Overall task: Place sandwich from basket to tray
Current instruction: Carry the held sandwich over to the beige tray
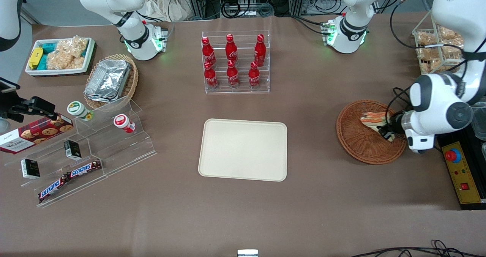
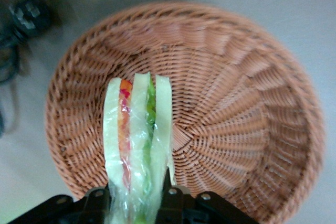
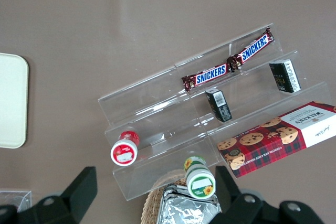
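Over the round reddish-brown wicker basket [image 1: 364,143], at the working arm's end of the table, the left gripper [image 1: 388,131] is pinching the sandwich [image 1: 375,119]. The wrist view shows it well: the two black fingers [image 2: 170,199] press on the bread from both sides, and the sandwich [image 2: 137,140] stands on its edge between them, wrapped in clear film. Its layers are easy to read, pale bread outside, one orange-red stripe and one green stripe inside. Under it the woven bottom of the basket [image 2: 241,103] is seen, so the sandwich is above the basket. Whether its free end touches the weave or hangs just above it, I cannot tell.

On the middle of the brown table lies the cream-beige tray [image 1: 243,149], flat and with nothing on it, well apart from the basket. Farther from the front camera than the tray stands a clear rack with six red cola bottles [image 1: 232,61].

Toward the parked arm's end of the table there is a stepped clear acrylic stand [image 1: 95,150]. It carries two Snickers bars [image 3: 228,61], two small black boxes [image 3: 218,105], a red-capped jar [image 3: 125,149] and a green-capped jar [image 3: 199,178]. On this stand also lies a Walkers cookie box [image 3: 275,137]. Near it, a lighter wicker basket holds a foil container [image 1: 108,80], and a white bin of snack packets [image 1: 60,55] is just beside that basket.
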You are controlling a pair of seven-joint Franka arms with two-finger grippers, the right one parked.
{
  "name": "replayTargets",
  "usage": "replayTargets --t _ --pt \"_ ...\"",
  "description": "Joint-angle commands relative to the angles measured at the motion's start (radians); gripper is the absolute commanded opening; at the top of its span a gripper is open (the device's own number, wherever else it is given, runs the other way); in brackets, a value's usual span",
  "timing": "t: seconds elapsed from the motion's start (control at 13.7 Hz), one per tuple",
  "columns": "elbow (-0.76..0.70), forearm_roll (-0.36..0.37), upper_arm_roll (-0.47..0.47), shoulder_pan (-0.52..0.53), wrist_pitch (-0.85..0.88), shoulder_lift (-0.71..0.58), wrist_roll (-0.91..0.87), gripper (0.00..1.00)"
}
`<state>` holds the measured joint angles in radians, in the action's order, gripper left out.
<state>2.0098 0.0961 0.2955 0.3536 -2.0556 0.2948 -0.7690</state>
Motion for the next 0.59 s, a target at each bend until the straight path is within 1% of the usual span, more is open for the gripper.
replayTargets --t 0.0,0.07,0.22,0.29,0.37,0.51 --pt "-0.138 0.005 0.059 -0.005 0.183 -0.052 0.129 0.0" --pt "-0.216 0.008 0.103 -0.005 0.278 -0.056 0.17 0.0" --pt "-0.375 0.011 0.232 -0.008 0.437 -0.036 0.204 0.0" --pt "-0.422 0.013 0.317 -0.008 0.46 -0.02 0.218 0.0" --pt "-0.436 0.013 0.393 -0.008 0.456 -0.01 0.221 0.0" --pt "-0.451 0.013 0.537 -0.011 0.41 0.082 0.217 0.0"
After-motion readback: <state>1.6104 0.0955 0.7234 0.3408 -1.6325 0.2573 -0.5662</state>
